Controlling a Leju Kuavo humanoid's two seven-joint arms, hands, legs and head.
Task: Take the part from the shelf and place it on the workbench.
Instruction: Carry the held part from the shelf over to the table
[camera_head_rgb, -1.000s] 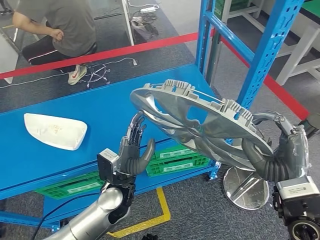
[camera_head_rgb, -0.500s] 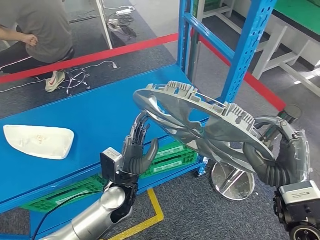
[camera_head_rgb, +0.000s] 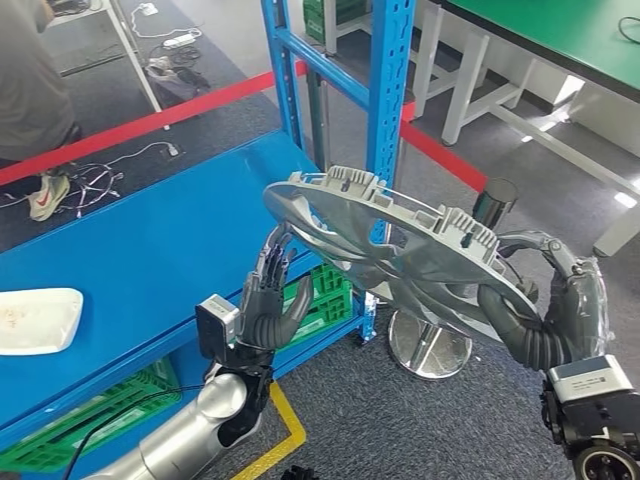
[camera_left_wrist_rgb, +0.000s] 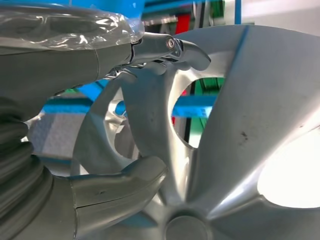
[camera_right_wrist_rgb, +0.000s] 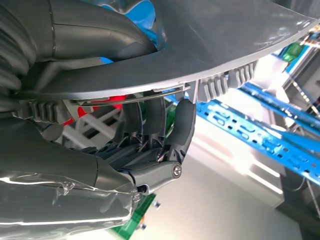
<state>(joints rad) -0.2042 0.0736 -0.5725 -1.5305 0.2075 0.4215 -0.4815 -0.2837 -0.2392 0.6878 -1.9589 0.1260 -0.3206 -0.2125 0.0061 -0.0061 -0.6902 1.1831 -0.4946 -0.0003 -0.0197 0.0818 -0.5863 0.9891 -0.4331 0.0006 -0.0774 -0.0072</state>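
The part (camera_head_rgb: 423, 235) is a large silver wheel-like disc with open spokes and ribbed tabs along its rim, held nearly flat in the air between both hands. My right hand (camera_head_rgb: 558, 315) grips its right rim, thumb over the top and fingers curled underneath (camera_right_wrist_rgb: 162, 125). My left hand (camera_head_rgb: 268, 305) holds the left rim: its fingertips hook over the edge (camera_left_wrist_rgb: 188, 50) and its thumb (camera_left_wrist_rgb: 124, 180) lies against the underside of the part (camera_left_wrist_rgb: 241, 100). The rim's ribbed edge (camera_right_wrist_rgb: 226, 80) passes just above the right hand's fingers.
A blue table (camera_head_rgb: 151, 250) lies to the left with a white curved piece (camera_head_rgb: 34, 320) on it and green crates (camera_head_rgb: 324, 295) beneath. Blue rack posts (camera_head_rgb: 389, 80) stand behind the part. A chrome-based stool (camera_head_rgb: 426, 350) is below. A green-topped bench (camera_head_rgb: 558, 40) stands far right; a seated person (camera_head_rgb: 30, 90) far left.
The camera has swung to the right, so the blue table, white piece and person slid left in the picture. Both hands and the part keep the same hold and place.
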